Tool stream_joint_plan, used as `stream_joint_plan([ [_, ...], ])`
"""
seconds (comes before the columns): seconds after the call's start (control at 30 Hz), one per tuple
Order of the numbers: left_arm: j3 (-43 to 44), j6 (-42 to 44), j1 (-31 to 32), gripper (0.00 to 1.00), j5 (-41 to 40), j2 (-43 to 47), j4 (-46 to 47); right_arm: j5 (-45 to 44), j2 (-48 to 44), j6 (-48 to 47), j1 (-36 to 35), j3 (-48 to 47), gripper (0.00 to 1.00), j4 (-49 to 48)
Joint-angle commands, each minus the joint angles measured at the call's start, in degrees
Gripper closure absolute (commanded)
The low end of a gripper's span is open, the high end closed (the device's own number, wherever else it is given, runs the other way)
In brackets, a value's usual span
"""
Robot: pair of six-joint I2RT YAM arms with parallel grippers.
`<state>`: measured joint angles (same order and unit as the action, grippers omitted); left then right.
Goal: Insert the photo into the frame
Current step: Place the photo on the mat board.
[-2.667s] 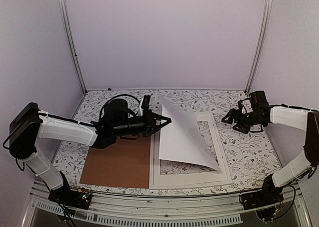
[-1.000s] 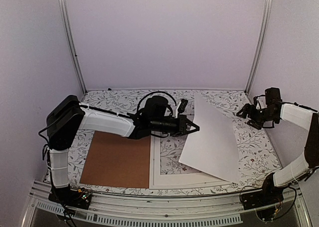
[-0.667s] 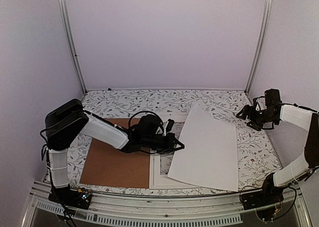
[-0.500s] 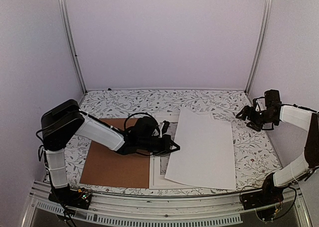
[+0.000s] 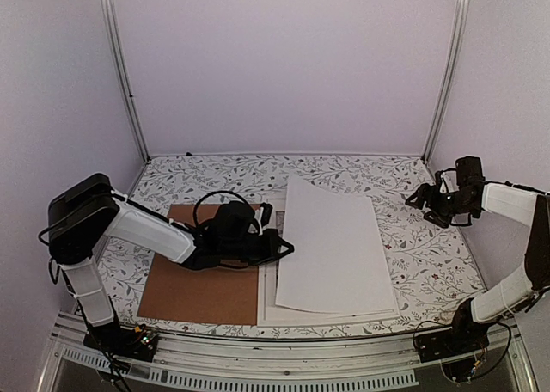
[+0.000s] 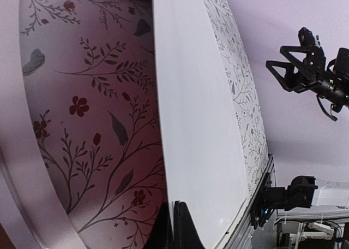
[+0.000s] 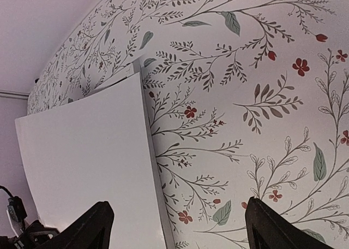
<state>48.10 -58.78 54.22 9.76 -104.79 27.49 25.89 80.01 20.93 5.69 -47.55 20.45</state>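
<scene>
The photo lies white back up, nearly flat over the white frame, whose border shows along its left and near sides. My left gripper reaches in low across the brown board and is shut on the photo's left edge. In the left wrist view the closed fingers pinch the sheet's rim, with a red glow on the pattern beneath it. My right gripper hovers open over the table at the right, apart from the sheet. Its wrist view shows the photo and a thin frame edge.
A brown backing board lies flat to the left of the frame, under my left arm. A floral tablecloth covers the table. Metal posts stand at the back corners and a rail runs along the near edge.
My left gripper has drawn back to the left with the photo and lowered it from a steep tilt to nearly flat over the frame. The right arm has hardly moved.
</scene>
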Motion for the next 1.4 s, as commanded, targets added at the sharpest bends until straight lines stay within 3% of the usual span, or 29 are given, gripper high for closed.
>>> stream_joint_plan([
  [0.0, -0.9, -0.1, -0.8, 1.00, -2.9, 1.6, -0.3, 1.0, 0.9, -0.6, 0.4, 0.8, 0.13, -1.5],
  [0.5, -2.1, -0.2, -1.3, 1.00, -3.3, 2.2, -0.5, 2.6, 3.1, -1.5, 0.4, 3.4, 0.11, -4.4],
  [0.9, -1.6, -0.1, -1.4, 1.00, -3.2, 1.5, -0.8, 1.1, 2.6, -2.2, 0.4, 4.5, 0.01, -5.4],
  [1.37, -1.8, -0.7, -1.4, 1.00, -0.4, 2.2, -0.9, 0.5, 3.3, -2.4, 0.3, 4.3, 0.01, -5.3],
])
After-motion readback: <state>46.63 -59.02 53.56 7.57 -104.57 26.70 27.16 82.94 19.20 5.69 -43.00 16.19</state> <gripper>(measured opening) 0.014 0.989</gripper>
